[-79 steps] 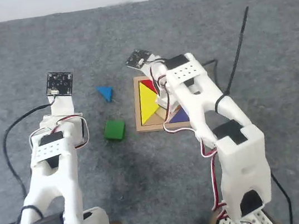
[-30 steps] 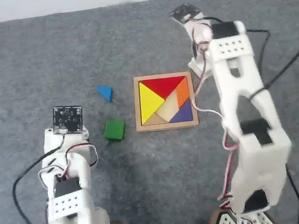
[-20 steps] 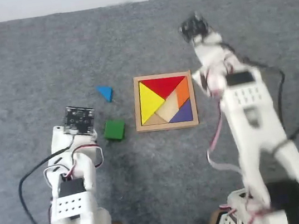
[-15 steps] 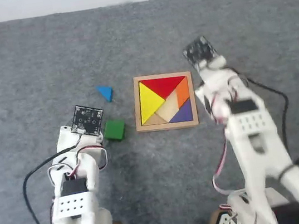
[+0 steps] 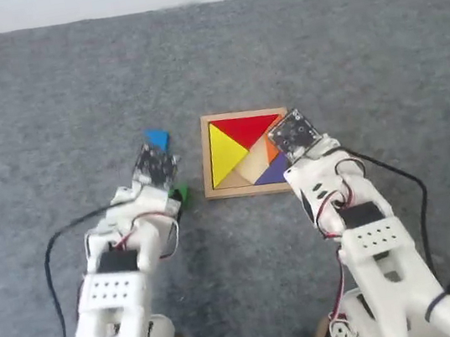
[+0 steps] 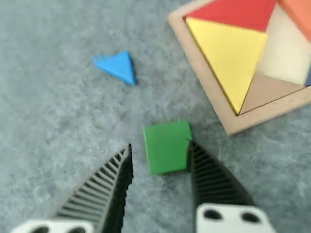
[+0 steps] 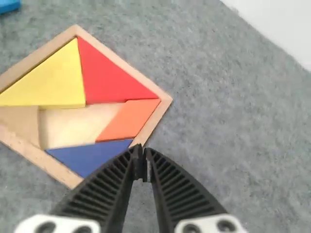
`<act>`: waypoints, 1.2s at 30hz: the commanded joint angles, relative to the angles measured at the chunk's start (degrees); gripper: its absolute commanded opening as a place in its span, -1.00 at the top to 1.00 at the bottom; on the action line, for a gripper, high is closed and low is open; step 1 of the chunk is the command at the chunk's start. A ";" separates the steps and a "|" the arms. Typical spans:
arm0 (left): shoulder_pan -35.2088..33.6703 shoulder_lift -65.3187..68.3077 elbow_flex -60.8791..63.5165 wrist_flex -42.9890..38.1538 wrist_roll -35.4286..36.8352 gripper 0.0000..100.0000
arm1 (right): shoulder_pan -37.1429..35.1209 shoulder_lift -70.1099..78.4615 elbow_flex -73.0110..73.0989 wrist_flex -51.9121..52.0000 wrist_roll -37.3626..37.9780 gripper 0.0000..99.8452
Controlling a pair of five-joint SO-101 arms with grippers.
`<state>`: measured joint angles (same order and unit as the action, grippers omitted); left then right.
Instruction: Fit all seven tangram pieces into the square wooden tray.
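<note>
— Where does the small green square wooden block (image 6: 167,147) lie?
— On the grey carpeted table (image 5: 44,94), outside the square wooden tray (image 6: 216,92) and just beside its rim. The left gripper (image 6: 159,147) hangs over it with its fingers partly open, one on either side of the block. One finger (image 6: 209,172) sits right at the block's edge and the other stands a little apart.
— And the small light-blue triangle (image 6: 118,67)?
— Also on the table, beyond the green block, apart from both block and tray.
— What is in the tray?
— A large yellow triangle (image 7: 46,82) and a large red triangle (image 7: 107,77) side by side, an orange parallelogram (image 7: 127,119), a dark blue triangle (image 7: 87,154) and a tan triangle (image 7: 19,124) in a corner — with a pale stretch in the middle.
— The right gripper (image 7: 139,158)?
— Above the tray's rim by the dark blue triangle, fingers pressed together, nothing between them.
</note>
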<state>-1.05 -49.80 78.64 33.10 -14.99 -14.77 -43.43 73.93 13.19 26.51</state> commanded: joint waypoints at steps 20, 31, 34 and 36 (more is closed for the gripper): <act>-0.18 62.07 -55.08 29.19 8.70 0.59 | -0.40 -2.15 -0.18 -2.77 1.49 0.98; -0.53 62.51 -55.43 32.53 8.79 0.52 | -0.22 -2.15 -0.09 -2.68 1.58 0.98; -0.44 62.59 -55.52 32.44 8.88 0.52 | -0.22 -2.15 -0.09 -2.68 1.58 0.98; -0.35 62.59 -55.52 32.44 8.79 0.52 | -0.22 -2.15 -0.09 -2.68 1.58 0.98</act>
<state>-1.32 13.14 24.66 64.92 -6.37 -14.86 -43.78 74.11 11.69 27.30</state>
